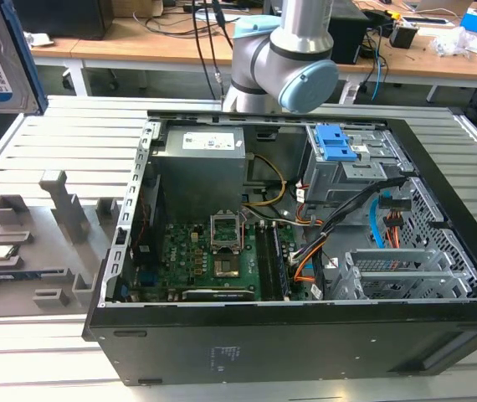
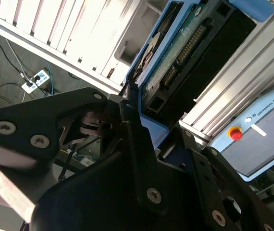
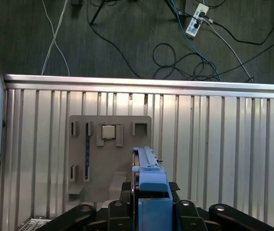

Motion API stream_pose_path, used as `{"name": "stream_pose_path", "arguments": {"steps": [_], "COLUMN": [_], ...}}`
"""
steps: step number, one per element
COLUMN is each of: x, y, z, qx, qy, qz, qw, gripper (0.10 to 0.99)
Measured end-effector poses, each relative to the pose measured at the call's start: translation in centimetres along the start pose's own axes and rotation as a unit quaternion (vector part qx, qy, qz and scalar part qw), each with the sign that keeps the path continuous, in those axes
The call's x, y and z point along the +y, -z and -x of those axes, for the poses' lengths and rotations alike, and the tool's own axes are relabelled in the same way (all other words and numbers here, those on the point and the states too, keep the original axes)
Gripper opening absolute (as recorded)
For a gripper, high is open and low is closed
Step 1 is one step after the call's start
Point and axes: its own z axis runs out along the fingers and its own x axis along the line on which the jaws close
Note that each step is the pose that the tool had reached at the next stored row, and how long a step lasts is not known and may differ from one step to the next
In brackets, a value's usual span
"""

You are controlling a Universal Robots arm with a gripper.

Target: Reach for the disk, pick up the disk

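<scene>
Disk [image 3: 150, 190], on edge, long axis pointing out from the fingers [image 2: 136, 142] clamping it.

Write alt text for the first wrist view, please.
The gripper holds the disk edge-on, blue rail toward the camera, with a grey fixture plate and the slatted metal table below. Beyond the table's edge, cables lie on the dark floor.

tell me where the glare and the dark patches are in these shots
exterior view: soft, even light, with the inside of the computer case only mildly shaded; second wrist view: the table slats wash out to white; first wrist view: a strip of glare runs along the table's edge rail, the floor beyond is dim, and the disk is evenly lit.
</scene>
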Motion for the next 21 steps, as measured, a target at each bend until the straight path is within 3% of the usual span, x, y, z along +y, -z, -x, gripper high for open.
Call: {"name": "stream_pose_path", "arguments": {"steps": [3, 5, 9, 11, 15, 21], "x": [-2.22, -3.15, -5.88, -6.70, -9.52, -12.14], "y": [0.09, 0.12, 0.23, 0.26, 0.38, 0.48], "z": [-0.08, -0.11, -0.20, -0.23, -0.33, -0.42], "qx": [0.0006, 0.0007, 0.0008, 0.0007, 0.0008, 0.0007], "qy": [0.000, 0.000, 0.000, 0.000, 0.000, 0.000], "qz": [0.0000, 0.0000, 0.0001, 0.0000, 0.0002, 0.0003], "qw": [1.0000, 1.0000, 1.0000, 1.0000, 1.0000, 1.0000], "gripper": [0.369, 0.369, 0.369, 0.369, 0.369, 0.369]}}
